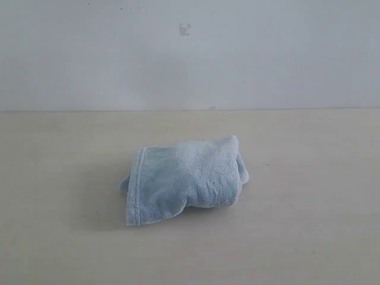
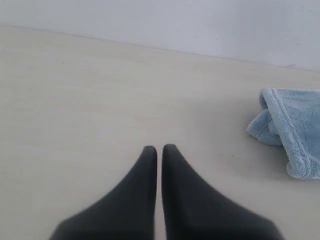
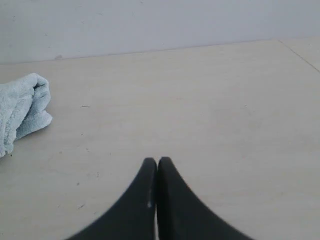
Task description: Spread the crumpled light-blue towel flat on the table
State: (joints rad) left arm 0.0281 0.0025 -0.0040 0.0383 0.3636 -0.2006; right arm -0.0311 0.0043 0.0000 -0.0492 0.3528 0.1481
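1 towel (image 1: 184, 178) lies apart from left claw (image 2: 159, 148) and right claw (image 3: 157, 161).

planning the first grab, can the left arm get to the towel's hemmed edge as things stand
Probably yes: only bare table lies between the left gripper and the towel, whose hemmed edge faces that side. The gripper is shut, so it must open first.

Fluffy terry-cloth towel (image 1: 184, 181) with stitched hem, on a smooth matt cream table (image 1: 309, 237).
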